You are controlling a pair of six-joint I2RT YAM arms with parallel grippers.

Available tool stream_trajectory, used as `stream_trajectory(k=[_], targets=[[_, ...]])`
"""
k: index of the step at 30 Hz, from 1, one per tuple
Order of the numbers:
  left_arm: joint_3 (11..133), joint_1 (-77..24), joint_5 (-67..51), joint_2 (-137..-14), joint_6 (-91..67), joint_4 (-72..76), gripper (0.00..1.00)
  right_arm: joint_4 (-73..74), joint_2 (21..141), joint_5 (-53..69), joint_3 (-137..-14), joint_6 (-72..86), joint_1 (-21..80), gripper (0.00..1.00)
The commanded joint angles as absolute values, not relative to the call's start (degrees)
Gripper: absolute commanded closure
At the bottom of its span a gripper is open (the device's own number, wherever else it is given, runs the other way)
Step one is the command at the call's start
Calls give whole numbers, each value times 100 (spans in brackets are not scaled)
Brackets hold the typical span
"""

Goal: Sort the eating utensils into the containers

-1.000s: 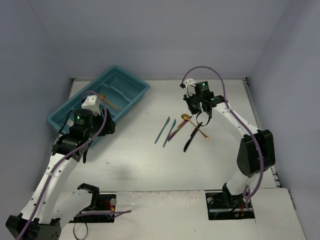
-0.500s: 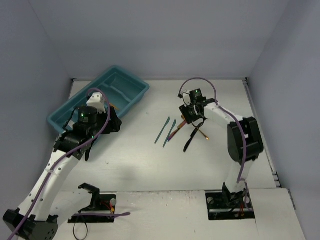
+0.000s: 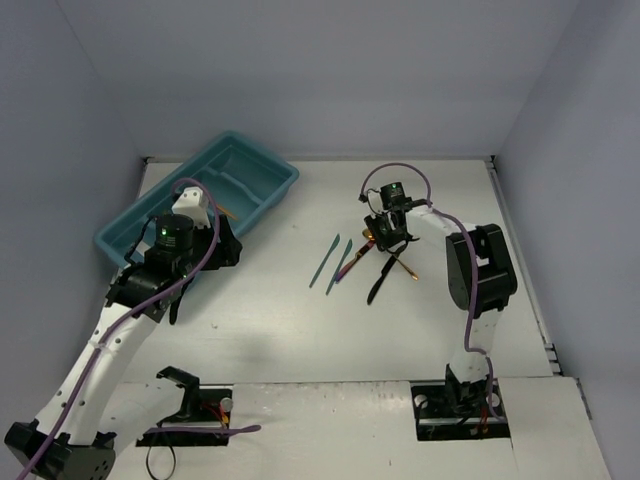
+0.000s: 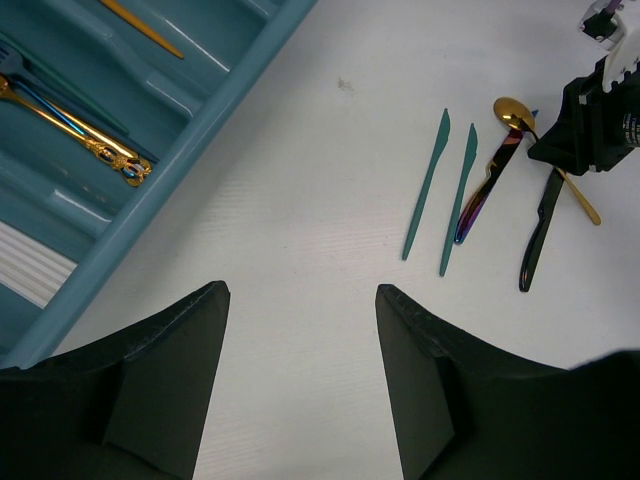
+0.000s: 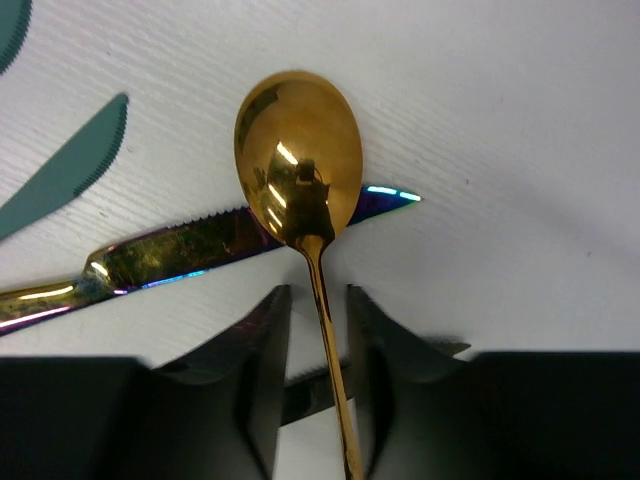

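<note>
The teal tray stands at the back left; in the left wrist view its compartments hold gold utensils. On the table lie two teal knives, an iridescent purple knife, a gold spoon and a black knife. My right gripper is low over the spoon. Its fingers stand on either side of the thin handle with a small gap on each side. My left gripper is open and empty above bare table beside the tray's near rim.
The loose utensils lie close together in the middle of the table, the spoon lying across the purple knife and the black knife. Grey walls close in the table at the back and sides.
My right gripper has moved down onto the gold spoon, and the arm has folded in. My left gripper has shifted slightly right, beside the tray.
</note>
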State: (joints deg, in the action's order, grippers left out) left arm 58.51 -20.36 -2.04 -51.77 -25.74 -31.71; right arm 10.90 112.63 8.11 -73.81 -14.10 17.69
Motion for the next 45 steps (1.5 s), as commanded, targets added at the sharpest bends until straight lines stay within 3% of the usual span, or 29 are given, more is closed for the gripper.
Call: stream_trajectory(k=[1,6,14,22,31,45], targets=[[5941,-2074,-194,-5098,-2555,-3023,43,1113,11608,1008,-7462,-1482,1778,82],[5936,-2074,-333,-5106,-2641,-3003,43,1093,11696,967,-7448,-1390,1839,100],[5945,-2444,-440,-5286,-2954,-2954,43,1113,10876,453,-7462,-896,2069,100],[6244,-3659,-53,-5709,-3542,-2342,43,1116,9166,496,-7519,650,2281,100],[6836,-4989,193,-7145,-3683,-999,43,1021,8165,630,-7579,2111,2906,100],[7509,-5259,267,-8622,-3695,-373,43,643,7570,681,-7325,2806,3373,100]])
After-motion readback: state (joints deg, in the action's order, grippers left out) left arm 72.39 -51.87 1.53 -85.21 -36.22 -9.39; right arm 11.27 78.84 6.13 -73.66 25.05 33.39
